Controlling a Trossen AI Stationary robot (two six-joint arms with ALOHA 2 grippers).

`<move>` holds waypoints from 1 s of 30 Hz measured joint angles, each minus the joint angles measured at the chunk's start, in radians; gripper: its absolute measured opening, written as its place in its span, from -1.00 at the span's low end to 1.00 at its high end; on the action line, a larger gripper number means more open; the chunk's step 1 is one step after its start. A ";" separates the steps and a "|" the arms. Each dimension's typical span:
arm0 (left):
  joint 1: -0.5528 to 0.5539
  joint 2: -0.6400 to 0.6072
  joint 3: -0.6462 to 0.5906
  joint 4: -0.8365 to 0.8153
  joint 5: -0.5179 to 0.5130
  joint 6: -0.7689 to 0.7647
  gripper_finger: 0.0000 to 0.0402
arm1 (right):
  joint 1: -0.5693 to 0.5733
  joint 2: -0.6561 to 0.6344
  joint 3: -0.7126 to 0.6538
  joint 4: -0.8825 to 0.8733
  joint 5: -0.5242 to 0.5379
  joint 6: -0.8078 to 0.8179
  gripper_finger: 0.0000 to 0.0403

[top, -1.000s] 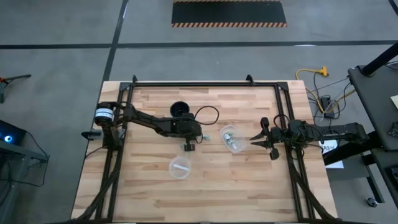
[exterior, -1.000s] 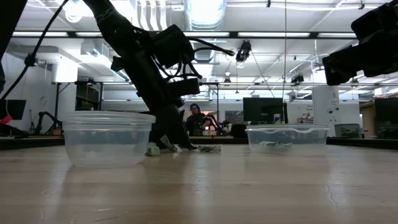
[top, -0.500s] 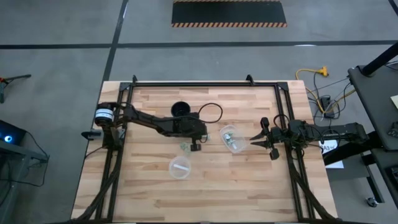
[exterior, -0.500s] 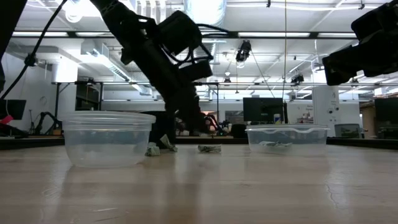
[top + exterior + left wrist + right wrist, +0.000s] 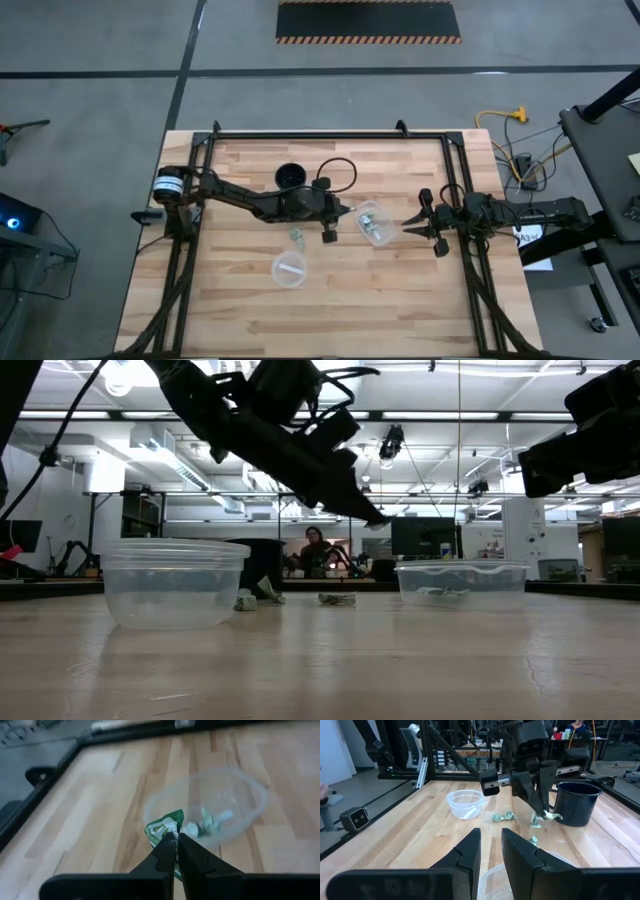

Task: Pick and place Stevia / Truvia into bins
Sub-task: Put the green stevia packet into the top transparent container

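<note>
- I'm hanging my left gripper above the table, just left of the oblong bin, with a sachet sitting between my fingertips.
- That oblong bin is sitting between my two grippers, and there are sachets lying in it.
- My right gripper is waiting just right of that bin, near the table's right rail.
- The round bin is sitting toward the front, left of and below my left gripper in the overhead view.
- A few loose sachets are lying on the wood between the round bin and my left arm.
- The mug is standing behind my left arm, toward the back edge.
</note>
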 joint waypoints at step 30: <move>-0.002 0.317 0.190 0.303 0.125 -0.076 -1.00 | 0.000 0.000 0.000 0.000 0.000 0.000 -0.66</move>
